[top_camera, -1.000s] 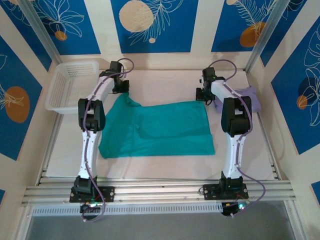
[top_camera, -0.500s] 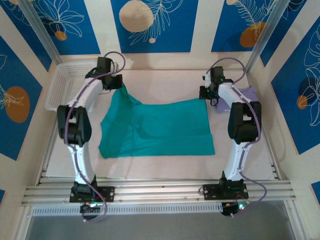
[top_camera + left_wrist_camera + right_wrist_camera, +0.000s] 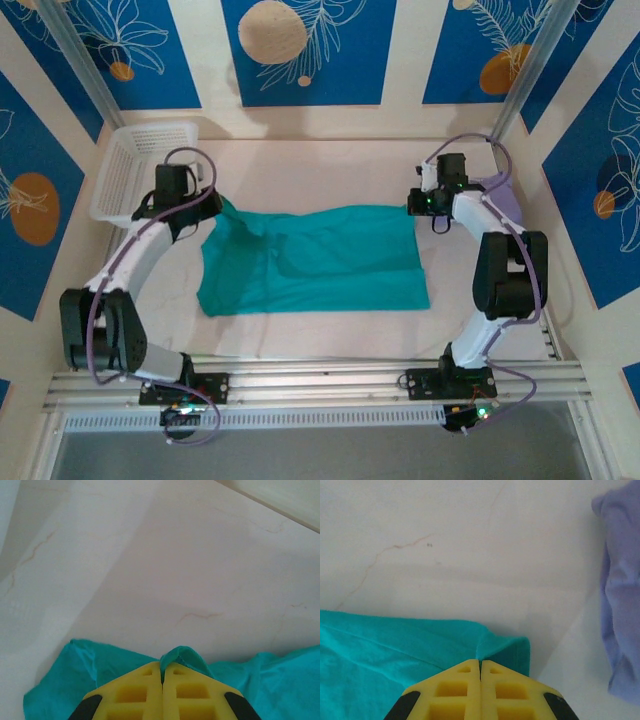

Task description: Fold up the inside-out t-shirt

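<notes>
lying mostly flat, the teal t-shirt [image 3: 320,262] bunches near the left gripper [image 3: 161,666].

Table [image 3: 320,165] beyond t-shirt [image 3: 320,255] open; basket [image 3: 135,165] blocks far-L corner, lavender shirt [image 3: 620,605] near R pincer [image 3: 480,661].

**Your arms: white, black, yellow**

Your left arm [image 3: 138,255] and right arm [image 3: 505,272] pair white links with black joint housings. A purple cable loops along each. A green light glows on the right arm, upper right of the top view. Your left gripper [image 3: 161,666] and right gripper [image 3: 480,663] have yellow, cell-patterned fingers [image 3: 134,694] with black corners.
</notes>
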`<state>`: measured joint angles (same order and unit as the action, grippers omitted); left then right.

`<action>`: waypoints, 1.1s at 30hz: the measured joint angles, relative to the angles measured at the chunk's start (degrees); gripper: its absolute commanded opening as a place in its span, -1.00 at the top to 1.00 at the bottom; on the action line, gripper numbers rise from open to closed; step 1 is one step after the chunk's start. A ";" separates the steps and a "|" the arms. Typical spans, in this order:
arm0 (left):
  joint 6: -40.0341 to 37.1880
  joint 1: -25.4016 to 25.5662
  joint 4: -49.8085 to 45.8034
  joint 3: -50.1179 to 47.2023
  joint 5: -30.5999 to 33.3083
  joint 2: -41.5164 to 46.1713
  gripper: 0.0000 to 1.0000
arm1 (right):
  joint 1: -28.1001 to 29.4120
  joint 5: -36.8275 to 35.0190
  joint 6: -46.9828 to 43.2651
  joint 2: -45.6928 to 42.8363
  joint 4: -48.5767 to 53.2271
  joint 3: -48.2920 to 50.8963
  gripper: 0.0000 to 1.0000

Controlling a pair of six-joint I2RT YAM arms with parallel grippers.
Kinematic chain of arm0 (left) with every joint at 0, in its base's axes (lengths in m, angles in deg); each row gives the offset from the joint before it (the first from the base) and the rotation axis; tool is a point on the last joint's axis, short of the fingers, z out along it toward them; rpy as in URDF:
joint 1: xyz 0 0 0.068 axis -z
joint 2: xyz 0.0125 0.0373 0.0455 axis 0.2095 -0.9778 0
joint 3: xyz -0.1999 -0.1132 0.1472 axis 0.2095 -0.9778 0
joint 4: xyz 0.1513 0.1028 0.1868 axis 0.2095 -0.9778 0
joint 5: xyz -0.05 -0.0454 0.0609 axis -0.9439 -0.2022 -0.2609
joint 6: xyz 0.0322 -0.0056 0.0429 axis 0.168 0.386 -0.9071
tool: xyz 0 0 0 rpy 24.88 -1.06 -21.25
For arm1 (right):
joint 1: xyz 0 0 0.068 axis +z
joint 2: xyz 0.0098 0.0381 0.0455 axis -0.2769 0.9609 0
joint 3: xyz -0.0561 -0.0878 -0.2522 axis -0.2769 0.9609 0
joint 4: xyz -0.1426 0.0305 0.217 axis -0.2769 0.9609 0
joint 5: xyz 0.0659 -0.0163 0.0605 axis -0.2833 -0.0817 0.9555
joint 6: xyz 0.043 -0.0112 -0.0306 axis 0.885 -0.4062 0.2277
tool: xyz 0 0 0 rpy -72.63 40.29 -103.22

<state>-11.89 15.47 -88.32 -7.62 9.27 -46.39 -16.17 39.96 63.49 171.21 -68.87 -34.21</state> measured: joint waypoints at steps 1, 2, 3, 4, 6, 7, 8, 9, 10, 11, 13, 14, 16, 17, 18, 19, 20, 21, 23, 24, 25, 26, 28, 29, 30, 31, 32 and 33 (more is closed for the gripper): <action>0.28 0.00 0.07 -1.57 -0.17 2.01 1.00 | -0.17 -0.02 0.72 -0.96 -0.13 1.33 0.98; 0.57 0.00 0.17 -2.69 -0.39 3.48 1.00 | -0.33 -0.02 1.40 -1.68 -0.22 2.40 0.98; 0.94 0.00 0.15 -3.72 -0.70 4.92 1.00 | -0.37 -0.02 2.23 -2.40 -0.13 3.41 0.98; 1.27 0.00 0.09 -4.81 -1.01 6.27 1.00 | -0.37 -0.04 3.02 -2.89 0.09 4.17 0.98; 1.66 0.00 0.09 -6.45 -1.38 7.96 1.00 | -0.46 -0.07 4.33 -3.58 0.48 5.49 0.98; 1.95 0.00 0.11 -7.34 -1.55 8.66 1.00 | -0.48 -0.09 5.03 -3.93 0.70 6.23 0.98; 2.19 0.00 0.09 -8.13 -1.70 9.14 1.00 | -0.48 -0.09 5.57 -4.33 1.01 6.97 0.98; 2.47 0.00 -0.07 -9.05 -1.75 9.60 1.00 | -0.48 -0.07 6.29 -4.96 1.46 7.91 0.98; 2.60 0.00 -0.35 -9.84 -1.84 9.90 1.00 | -0.48 -0.07 6.95 -5.53 1.86 8.76 0.98; 2.64 0.00 -0.55 -10.45 -1.86 10.08 1.00 | -0.46 -0.07 7.50 -6.12 2.21 9.49 0.97; 2.67 0.00 -1.11 -11.76 -1.86 10.69 1.00 | -0.46 -0.07 8.74 -7.61 3.15 11.02 0.97; 2.71 0.00 -1.33 -12.46 -1.84 11.19 1.00 | -0.46 -0.07 9.25 -8.31 3.56 11.69 0.97; 2.78 0.00 -1.92 -13.79 -1.81 12.50 1.00 | -0.39 -0.09 10.21 -10.16 4.22 13.42 0.97; 2.78 0.00 -2.05 -14.27 -1.73 13.09 1.00 | -0.33 -0.11 10.71 -11.08 4.44 14.27 0.96; 2.78 0.00 -2.12 -14.78 -1.66 13.68 1.00 | -0.28 -0.11 11.28 -12.17 4.63 15.39 0.95; 2.78 0.00 -2.10 -15.23 -1.66 14.12 1.00 | -0.15 -0.11 11.87 -13.11 4.90 16.37 0.90; 2.78 0.00 -2.03 -15.61 -1.66 14.27 1.00 | 0.02 -0.13 12.41 -13.70 4.94 17.18 0.83; 2.80 0.00 -1.88 -16.15 -1.66 14.29 1.00 | 0.17 -0.15 13.05 -14.16 5.03 18.05 0.70; 2.93 0.00 -1.64 -17.46 -1.66 14.12 1.00 | 0.39 -0.48 14.10 -14.12 5.33 19.26 0.44; 3.06 0.00 -1.64 -18.12 -1.66 13.97 1.00 | 0.50 -0.94 14.75 -13.75 5.84 19.45 0.34; 3.21 0.00 -1.62 -18.69 -1.68 13.68 1.00 | 0.57 -1.60 15.32 -13.44 6.16 19.50 0.26; 3.21 0.00 -1.62 -18.99 -1.68 13.33 1.00 | 0.76 -2.23 15.78 -13.42 6.32 19.50 0.18; 3.21 0.00 -1.62 -19.41 -1.70 12.61 1.00 | 1.77 -4.37 15.91 -14.34 6.34 19.50 0.05; 3.21 0.00 -1.60 -19.50 -1.70 12.41 1.00 | 2.86 -5.38 15.69 -15.39 6.08 19.52 0.01; 3.21 0.00 -1.53 -19.54 -1.70 12.26 1.00 | 4.81 -6.10 15.17 -16.90 5.38 19.58 0.00; 3.23 0.00 -1.44 -19.56 -1.73 12.17 1.00 | 7.63 -6.54 14.47 -18.71 4.24 19.58 -0.02; 3.23 0.00 -1.20 -19.61 -1.77 12.17 1.00 | 10.58 -6.80 13.86 -20.04 2.84 19.58 -0.03; 3.26 0.00 -0.94 -19.65 -1.88 12.17 1.00 | 14.38 -6.54 13.25 -21.20 1.05 19.54 -0.03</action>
<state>-8.63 15.47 -89.26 -27.27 7.39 -34.22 -1.79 33.42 76.73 150.01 -67.82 -14.67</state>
